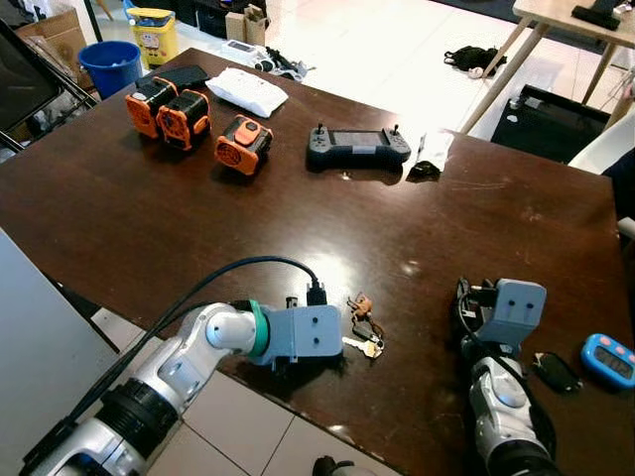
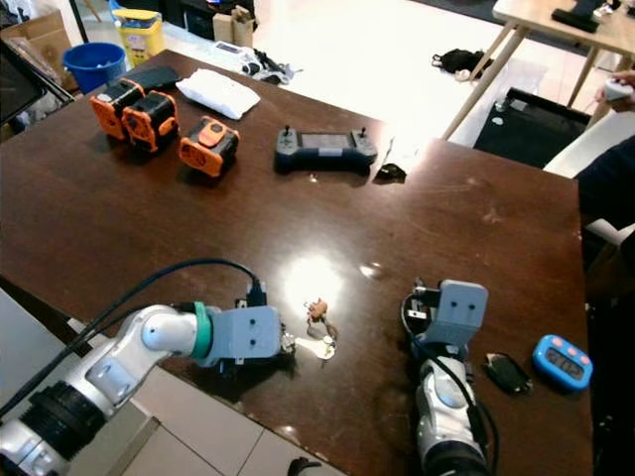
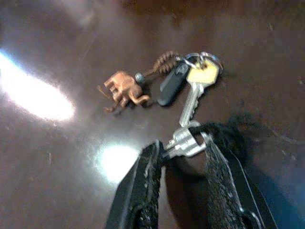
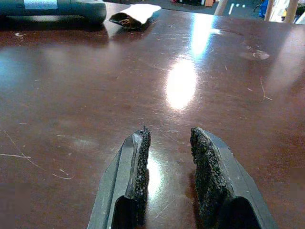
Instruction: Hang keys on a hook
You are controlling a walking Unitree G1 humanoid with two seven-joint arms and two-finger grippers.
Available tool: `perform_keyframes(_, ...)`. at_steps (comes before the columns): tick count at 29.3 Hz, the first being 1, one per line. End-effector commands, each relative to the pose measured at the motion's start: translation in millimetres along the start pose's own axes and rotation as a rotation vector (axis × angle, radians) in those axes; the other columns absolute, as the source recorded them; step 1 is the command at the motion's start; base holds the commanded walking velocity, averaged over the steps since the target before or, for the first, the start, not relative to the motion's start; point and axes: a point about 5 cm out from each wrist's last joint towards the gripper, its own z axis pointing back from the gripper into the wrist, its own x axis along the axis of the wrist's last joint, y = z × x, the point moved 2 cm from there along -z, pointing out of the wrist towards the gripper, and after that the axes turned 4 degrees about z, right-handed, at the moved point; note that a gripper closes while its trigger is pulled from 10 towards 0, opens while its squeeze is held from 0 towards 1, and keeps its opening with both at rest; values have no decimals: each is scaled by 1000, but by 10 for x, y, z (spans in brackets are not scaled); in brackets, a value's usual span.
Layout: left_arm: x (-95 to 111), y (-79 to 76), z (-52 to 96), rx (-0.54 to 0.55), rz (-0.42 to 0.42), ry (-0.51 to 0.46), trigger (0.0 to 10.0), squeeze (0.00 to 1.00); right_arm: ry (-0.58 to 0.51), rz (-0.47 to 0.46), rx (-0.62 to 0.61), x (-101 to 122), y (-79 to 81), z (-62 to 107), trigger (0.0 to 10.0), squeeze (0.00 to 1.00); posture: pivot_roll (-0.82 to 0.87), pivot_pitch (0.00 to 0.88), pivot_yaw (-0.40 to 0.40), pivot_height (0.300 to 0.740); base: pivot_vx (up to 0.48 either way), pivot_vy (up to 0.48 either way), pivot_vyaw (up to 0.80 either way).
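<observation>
The left hand is open over a silver key of the keys lying on the worktop. The bunch stretches straight ahead of its fingers. The right hand rests open, well apart.

Left claw fingertips behind its grey wrist housing.

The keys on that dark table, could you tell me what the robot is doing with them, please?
The left gripper is low on the dark wooden table, its black fingers open over a silver key on the key bunch with a small copper-coloured charm. The bunch lies flat, not lifted. The right gripper rests open over bare tabletop nearby.
</observation>
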Motion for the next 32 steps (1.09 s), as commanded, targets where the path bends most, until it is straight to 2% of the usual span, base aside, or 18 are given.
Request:
perform_keyframes(1, -139, -104, -11, -53, 24, 54, 10000, 0, 260, -14, 15, -549, 59, 334, 10000, 0, -90, 106, 77, 740, 0, 0, 0)
perform_keyframes(4, -204, -137, 2, -90, 30, 77, 10000, 0, 259, -8, 20, -546, 61, 330, 10000, 0, -90, 106, 77, 740, 0, 0, 0)
perform_keyframes(5, -233, -152, 5, -96, 27, 87, 7098, 0, 258, -5, 23, -542, 59, 325, 10000, 0, -90, 106, 77, 740, 0, 0, 0)
perform_keyframes(7, -233, -152, 5, -96, 27, 87, 7098, 0, 258, -5, 23, -542, 59, 325, 10000, 0, -90, 106, 77, 740, 0, 0, 0)
perform_keyframes(8, -252, -166, 9, -99, 26, 92, 4118, 0, 257, -2, 26, -539, 58, 321, 10000, 0, -83, 111, 58, 740, 0, 0, 0)
perform_keyframes(11, -252, -166, 9, -99, 26, 92, 4118, 0, 257, -2, 26, -539, 58, 321, 10000, 0, -83, 111, 58, 740, 0, 0, 0)
perform_keyframes(12, -285, -162, 4, -81, 21, 114, 0, 0, 257, 0, 30, -537, 57, 319, 10000, 0, -80, 113, 54, 740, 0, 0, 0)
perform_keyframes(15, -311, -143, -3, -54, 18, 124, 0, 0, 257, 3, 33, -537, 60, 318, 10000, 0, -80, 115, 52, 740, 0, 0, 0)
perform_keyframes(17, -257, -90, -2, -9, 52, 84, 0, 0, 257, 5, 37, -537, 65, 318, 10000, 0, -78, 116, 52, 740, 0, 0, 0)
perform_keyframes(18, -177, -28, 13, 27, 93, 27, 0, 0, 257, 5, 39, -538, 70, 319, 10000, 0, -78, 116, 52, 740, 0, 0, 0)
perform_keyframes(19, -177, -28, 13, 27, 93, 27, 0, 0, 257, 5, 39, -538, 70, 319, 10000, 0, -78, 116, 52, 740, 0, 0, 0)
perform_keyframes(21, 46, 103, 104, 80, 150, -111, 0, 0, 258, 6, 43, -542, 78, 321, 10000, 0, -76, 119, 50, 740, 0, 0, 0)
perform_keyframes(22, 121, 156, 166, 95, 150, -152, 0, 0, 259, 7, 45, -543, 83, 321, 10000, 0, -76, 119, 50, 740, 0, 0, 0)
perform_keyframes(27, 182, 243, 307, 116, 129, -180, 0, 0, 259, 8, 49, -542, 95, 318, 10000, 0, -76, 119, 50, 740, 0, 0, 0)
perform_keyframes(28, 158, 245, 353, 105, 118, -163, 10000, 0, 259, 9, 51, -542, 96, 317, 10000, 0, -69, 119, 47, 740, 0, 0, 0)
perform_keyframes(30, 77, 179, 445, 49, 94, -124, 10000, 0, 259, 10, 53, -540, 97, 314, 10000, 0, -69, 119, 47, 740, 0, 0, 0)
perform_keyframes(31, 28, 131, 470, 33, 90, -109, 10000, 753, 259, 12, 53, -540, 96, 315, 10000, 0, -69, 118, 46, 740, 0, 0, 0)
perform_keyframes(32, -1, 102, 483, 27, 88, -102, 10000, 753, 259, 13, 54, -541, 95, 315, 10000, 0, -69, 118, 46, 740, 0, 0, 0)
